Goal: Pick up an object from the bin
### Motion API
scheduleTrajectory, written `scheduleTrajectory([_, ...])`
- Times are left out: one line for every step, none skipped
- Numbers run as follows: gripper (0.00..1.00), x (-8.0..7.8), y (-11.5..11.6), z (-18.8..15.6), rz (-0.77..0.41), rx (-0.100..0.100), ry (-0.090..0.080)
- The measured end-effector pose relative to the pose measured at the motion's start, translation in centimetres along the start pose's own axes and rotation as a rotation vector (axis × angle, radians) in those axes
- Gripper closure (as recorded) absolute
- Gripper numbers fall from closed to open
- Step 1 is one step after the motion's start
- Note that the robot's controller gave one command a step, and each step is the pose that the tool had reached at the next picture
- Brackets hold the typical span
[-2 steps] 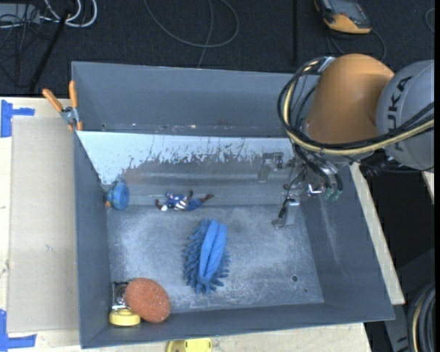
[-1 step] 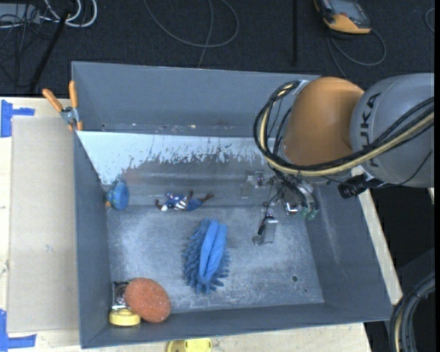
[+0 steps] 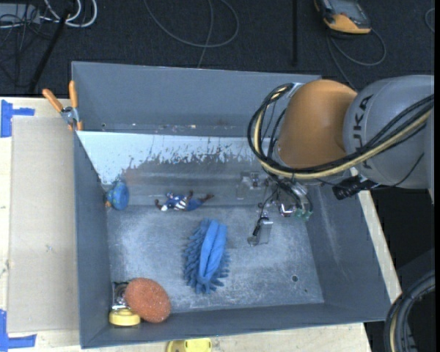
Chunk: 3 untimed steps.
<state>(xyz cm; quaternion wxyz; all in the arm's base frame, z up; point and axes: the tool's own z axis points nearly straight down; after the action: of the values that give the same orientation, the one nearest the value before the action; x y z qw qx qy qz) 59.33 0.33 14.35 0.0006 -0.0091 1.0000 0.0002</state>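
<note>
Though near gripper (image 3: 262, 232), blue brush (image 3: 207, 255) apart

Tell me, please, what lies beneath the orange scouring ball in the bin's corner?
At the left edge of the orange scouring ball, a yellow disc shows; anything further beneath is covered.

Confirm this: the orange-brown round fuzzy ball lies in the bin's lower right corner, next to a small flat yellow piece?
Wrong corner. The camera view shows the orange-brown round fuzzy ball in the grey metal bin's lower left corner, next to the small flat yellow piece.
</note>
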Motion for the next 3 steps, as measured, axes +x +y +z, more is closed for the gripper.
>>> scheduleTrajectory([0.0,1.8,1.8,2.7,-0.262,-0.002,0.011])
scheduleTrajectory([0.0,4.0,3.5,3.1,-0.443,0.0,-0.001])
scheduleTrajectory([0.0,4.0,5.6,5.0,-0.325,-0.001,0.002])
